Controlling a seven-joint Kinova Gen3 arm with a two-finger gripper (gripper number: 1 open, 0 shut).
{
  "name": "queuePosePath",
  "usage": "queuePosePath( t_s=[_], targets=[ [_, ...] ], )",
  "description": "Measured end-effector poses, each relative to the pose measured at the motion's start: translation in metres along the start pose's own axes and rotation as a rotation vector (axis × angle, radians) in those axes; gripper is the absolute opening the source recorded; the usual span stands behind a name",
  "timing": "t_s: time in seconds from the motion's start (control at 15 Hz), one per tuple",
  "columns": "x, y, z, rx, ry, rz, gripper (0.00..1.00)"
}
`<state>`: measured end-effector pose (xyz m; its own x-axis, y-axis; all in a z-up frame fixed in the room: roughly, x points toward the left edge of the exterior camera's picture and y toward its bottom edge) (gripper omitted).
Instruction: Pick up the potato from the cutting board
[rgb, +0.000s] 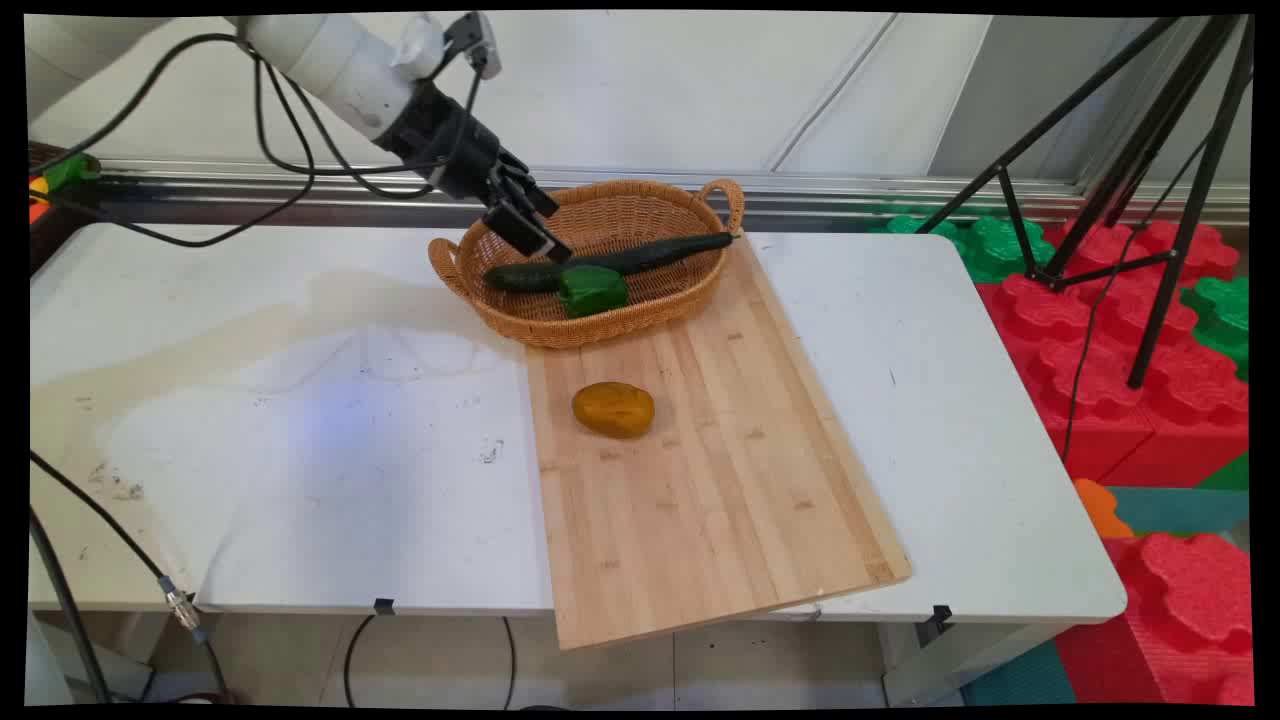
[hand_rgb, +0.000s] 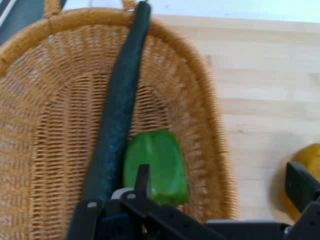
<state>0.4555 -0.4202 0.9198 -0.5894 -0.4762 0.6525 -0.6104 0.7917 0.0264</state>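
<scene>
My gripper (rgb: 533, 225) hangs open over the left end of a wicker basket (rgb: 600, 335), holding nothing. A long dark cucumber (rgb: 640, 258) lies across the basket, and a green pepper (rgb: 592, 290) rests against its near side. In the hand view the pepper (hand_rgb: 157, 160) sits just beyond my gripper (hand_rgb: 220, 187), beside the cucumber (hand_rgb: 120, 110), on the basket's woven floor (hand_rgb: 50, 125). A yellow-brown potato (rgb: 613, 409) lies on the wooden cutting board (rgb: 700, 500) in front of the basket; the potato (hand_rgb: 307, 155) shows at the right edge past the basket rim.
The board lies on a white table (rgb: 300, 450) and overhangs its front edge. A black tripod (rgb: 1150, 200) stands to the right of the table over red and green foam blocks (rgb: 1150, 400). Black cables hang from the arm at the left.
</scene>
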Motion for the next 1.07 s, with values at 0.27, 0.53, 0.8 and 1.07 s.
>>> queuePosePath(
  t_s=[0.27,0.53,0.8,1.07],
  targets=[
    [-0.001,0.022,-0.016,-0.041,0.006,0.015,1.0],
    [-0.003,0.047,-0.018,-0.087,0.0,0.034,1.0],
    [-0.004,0.072,-0.005,-0.117,-0.025,0.071,1.0],
    [-0.003,0.088,0.02,-0.121,-0.059,0.095,1.0]
  ],
)
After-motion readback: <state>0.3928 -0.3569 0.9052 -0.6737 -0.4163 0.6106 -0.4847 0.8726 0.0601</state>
